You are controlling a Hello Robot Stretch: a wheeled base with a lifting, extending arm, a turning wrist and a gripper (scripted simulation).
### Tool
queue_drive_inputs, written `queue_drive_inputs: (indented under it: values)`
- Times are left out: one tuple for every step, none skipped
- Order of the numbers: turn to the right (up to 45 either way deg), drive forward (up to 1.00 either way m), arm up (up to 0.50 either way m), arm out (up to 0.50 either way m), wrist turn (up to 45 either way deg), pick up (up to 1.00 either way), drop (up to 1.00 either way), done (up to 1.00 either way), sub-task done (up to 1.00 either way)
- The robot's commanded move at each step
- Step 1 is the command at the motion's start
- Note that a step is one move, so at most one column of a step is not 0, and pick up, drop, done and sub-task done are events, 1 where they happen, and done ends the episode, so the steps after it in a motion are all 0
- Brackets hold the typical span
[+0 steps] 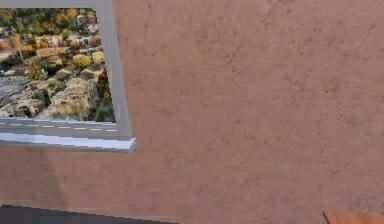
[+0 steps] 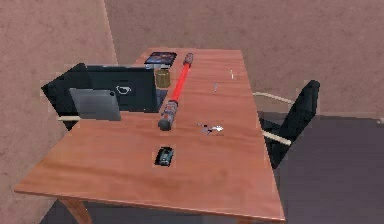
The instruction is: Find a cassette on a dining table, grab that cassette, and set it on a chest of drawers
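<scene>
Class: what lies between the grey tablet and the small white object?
The dark end of the red rod, between grey tablet and small white object, in the arm side view.

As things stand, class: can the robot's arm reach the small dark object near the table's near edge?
Probably yes: the small dark object lies on bare table, and the red rod lies farther out.

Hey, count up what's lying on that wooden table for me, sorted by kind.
Open laptop: 1
Grey slab: 1
Red rod: 1
Cassette-like dark block: 1
Dark phone-like slab: 1
Small pale bits: 3
Gold cup-like cylinder: 1
Total: 9
</scene>
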Motion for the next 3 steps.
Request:
queue_drive_inputs:
  values:
    - [0.0, 0.0, 0.36, 0.0, 0.0, 0.0, 0.0, 0.0, 0.0]
    - [0.0, 0.0, 0.0, 0.28, 0.0, 0.0, 0.0, 0.0, 0.0]
    - [0.0, 0.0, 0.0, 0.0, 45.0, 0.0, 0.0, 0.0, 0.0]
